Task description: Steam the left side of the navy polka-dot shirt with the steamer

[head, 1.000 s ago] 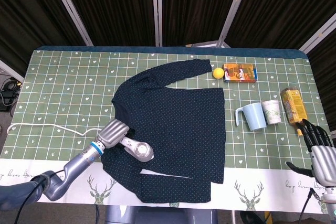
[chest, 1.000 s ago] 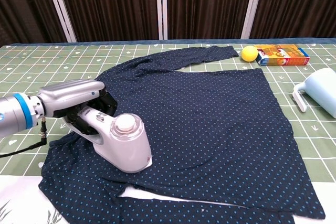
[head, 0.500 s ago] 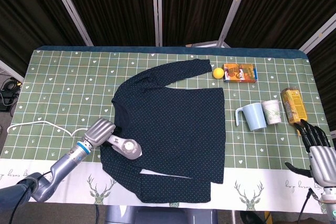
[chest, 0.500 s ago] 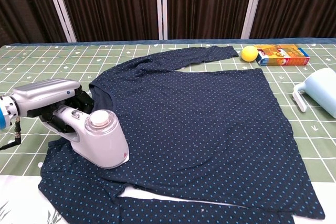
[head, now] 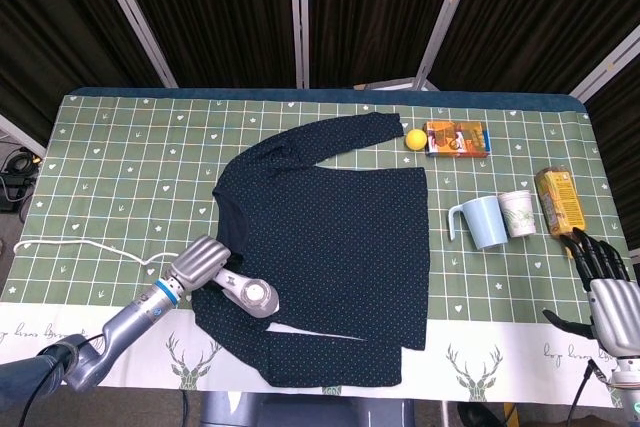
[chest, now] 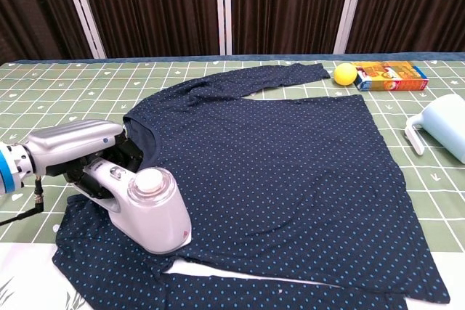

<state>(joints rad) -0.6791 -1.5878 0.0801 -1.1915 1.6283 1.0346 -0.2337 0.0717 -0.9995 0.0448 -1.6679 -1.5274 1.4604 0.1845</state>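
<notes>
The navy polka-dot shirt (head: 335,237) (chest: 276,165) lies flat across the middle of the table, one sleeve stretched toward the back. A white and grey steamer (head: 250,293) (chest: 149,208) rests on the shirt's left side, near the lower left hem. My left hand (head: 198,262) (chest: 76,152) grips the steamer's handle from the left. My right hand (head: 605,277) hovers at the table's right edge with its fingers spread and nothing in it; the chest view does not show it.
A yellow ball (head: 414,139) (chest: 345,73) and an orange box (head: 456,138) (chest: 389,76) lie at the back. A light blue jug (head: 480,222) (chest: 445,130), a paper cup (head: 518,213) and a juice carton (head: 561,203) stand at the right. The white cord (head: 80,245) trails left.
The steamer slid left across the shirt, then came back a little to the right and toward the front hem. My right hand stayed still.
</notes>
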